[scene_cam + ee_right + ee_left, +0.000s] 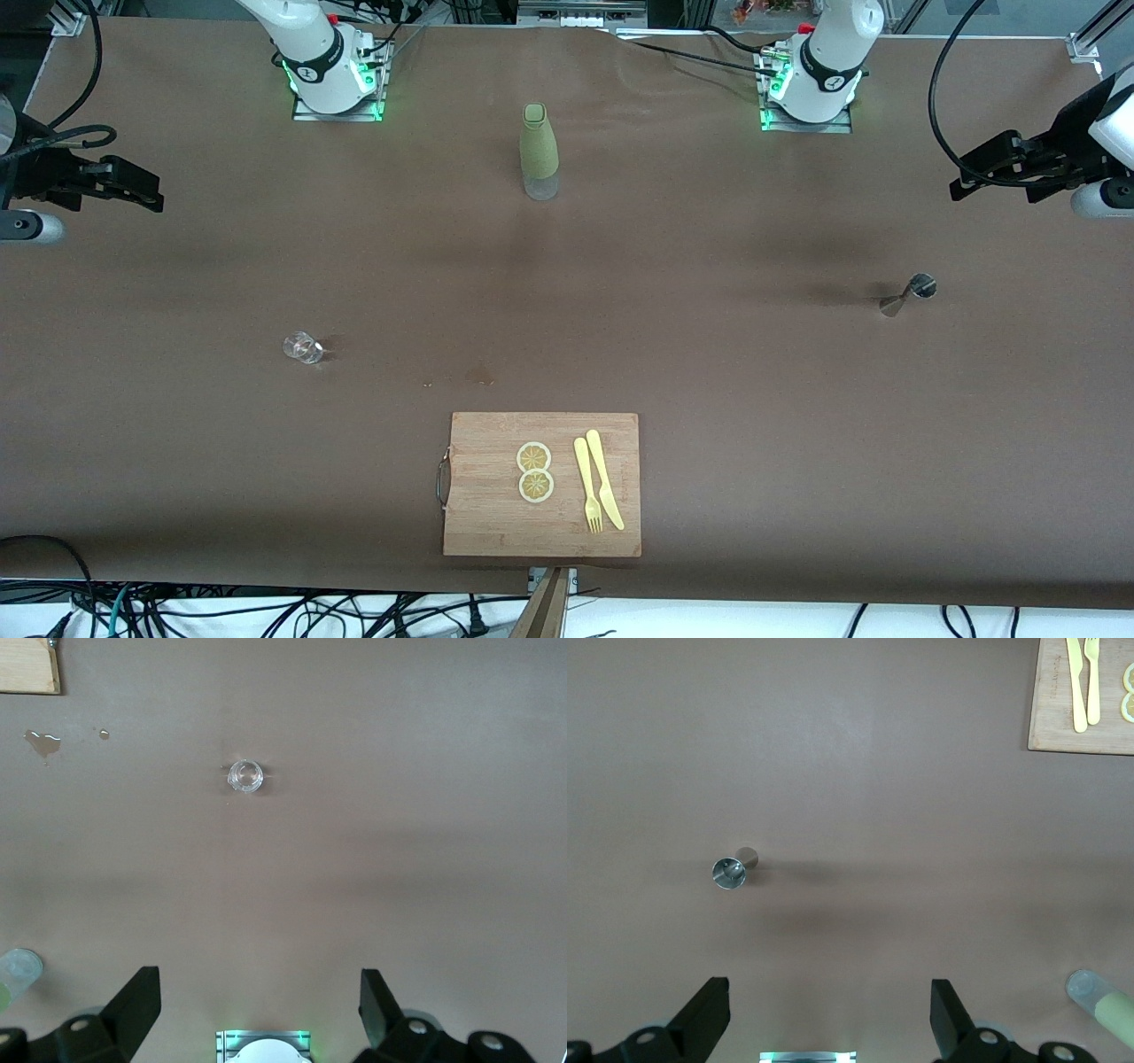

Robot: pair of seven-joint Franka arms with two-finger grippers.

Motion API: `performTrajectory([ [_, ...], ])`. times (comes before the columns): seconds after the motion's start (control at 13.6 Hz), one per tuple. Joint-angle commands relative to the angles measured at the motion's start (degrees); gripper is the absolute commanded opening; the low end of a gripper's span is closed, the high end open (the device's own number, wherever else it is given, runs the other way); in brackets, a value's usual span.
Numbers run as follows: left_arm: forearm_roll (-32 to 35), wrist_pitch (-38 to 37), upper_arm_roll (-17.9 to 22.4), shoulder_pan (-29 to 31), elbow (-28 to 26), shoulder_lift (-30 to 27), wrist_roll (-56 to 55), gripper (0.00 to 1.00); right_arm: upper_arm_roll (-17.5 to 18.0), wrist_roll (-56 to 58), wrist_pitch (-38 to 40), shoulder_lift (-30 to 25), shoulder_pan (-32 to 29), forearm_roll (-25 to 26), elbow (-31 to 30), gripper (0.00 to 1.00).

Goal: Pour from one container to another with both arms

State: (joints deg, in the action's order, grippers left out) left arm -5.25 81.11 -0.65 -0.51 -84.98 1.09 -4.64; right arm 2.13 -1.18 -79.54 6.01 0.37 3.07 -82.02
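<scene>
**Both tools spread, nothing held**

Left tool [961,186] hung spread at the front view's right edge, right tool [155,197] spread at its left edge. Bottle [539,151] upper center, jigger [905,295] right, glass [302,347] left, on table [709,354].

High front camera looks down across the whole table [177,461] toward both bases. Each wrist camera stares straight down from well up; all three catch the cutting board [496,523] and green bottle [539,142].
</scene>
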Motion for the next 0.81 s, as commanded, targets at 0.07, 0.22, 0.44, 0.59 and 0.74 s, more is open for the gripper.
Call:
performTrajectory([
  [0.07, -2.8, -0.4, -0.3, 1.5, 0.9, 0.3, 0.7, 1.00, 0.2, 0.3, 0.0, 0.1, -0.2, 0.8, 0.6, 1.00],
  [0.22, -3.5, -0.5, -0.3, 1.7, 1.0, 0.3, 0.7, 1.00, 0.2, 0.3, 0.0, 0.1, -0.2, 0.8, 0.6, 1.00],
  [0.44, -3.2, -0.4, -0.3, 1.7, 1.1, 0.5, 0.6, 1.00, 0.2, 0.4, 0.0, 0.1, -0.3, 0.8, 0.6, 1.00],
  [0.59, -2.9, -0.4, -0.3, 1.6, 1.0, 0.5, 0.4, 1.00, 0.2, 0.4, 0.0, 0.1, -0.3, 0.8, 0.6, 1.00],
  [0.74, -2.3, -0.7, -0.4, 1.6, 1.0, 0.5, 0.4, 1.00, 0.2, 0.4, 0.0, 0.1, -0.3, 0.8, 0.6, 1.00],
])
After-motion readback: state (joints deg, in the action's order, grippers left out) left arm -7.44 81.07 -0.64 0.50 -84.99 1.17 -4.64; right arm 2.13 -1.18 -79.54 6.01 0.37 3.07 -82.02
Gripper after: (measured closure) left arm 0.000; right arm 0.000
